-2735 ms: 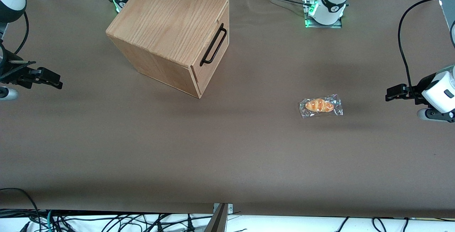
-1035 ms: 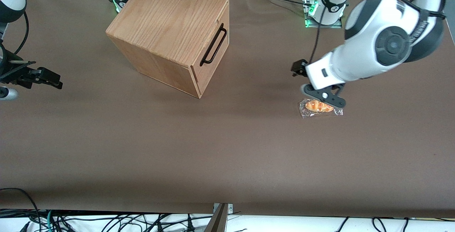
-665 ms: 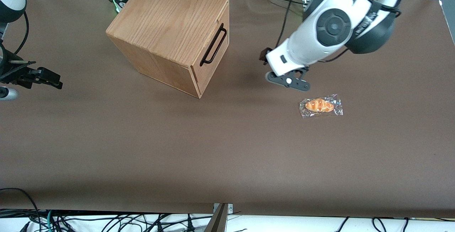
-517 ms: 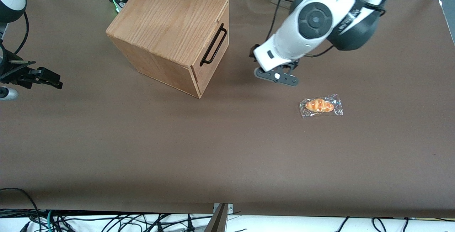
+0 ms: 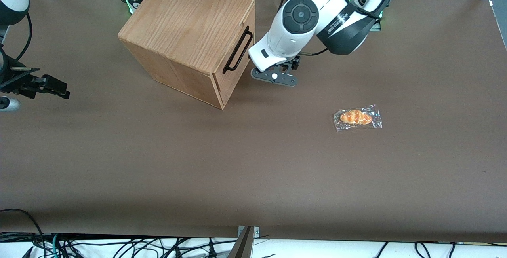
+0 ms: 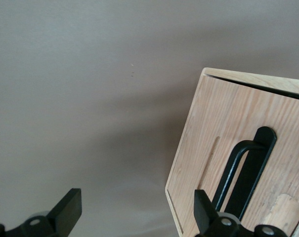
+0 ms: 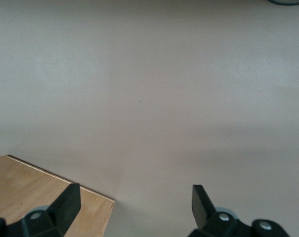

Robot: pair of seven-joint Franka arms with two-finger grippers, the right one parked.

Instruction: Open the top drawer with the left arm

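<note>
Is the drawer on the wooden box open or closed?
Closed. The light-oak top drawer with its thin black bar handle sits flush in the oak cabinet box. The left arm's end effector hangs open beside it, not touching.

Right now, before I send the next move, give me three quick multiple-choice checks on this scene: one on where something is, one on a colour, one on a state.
1. Where is the left arm's claw?
A. Beside the top drawer's front, near the handle
B. Over the wrapped pastry
C. On top of the cabinet

2. What colour is the drawer handle?
A. Silver
B. Black
C. White

3. What state is the top drawer in?
A. Pulled fully out
B. Closed, flush with the cabinet
C. Removed and lying on the table

Answers:
1 A: the claw hovers beside the drawer front, apart from the pastry.
2 B: the bar shows black against the oak.
3 B: the front panel sits level with the cabinet edges.
</note>
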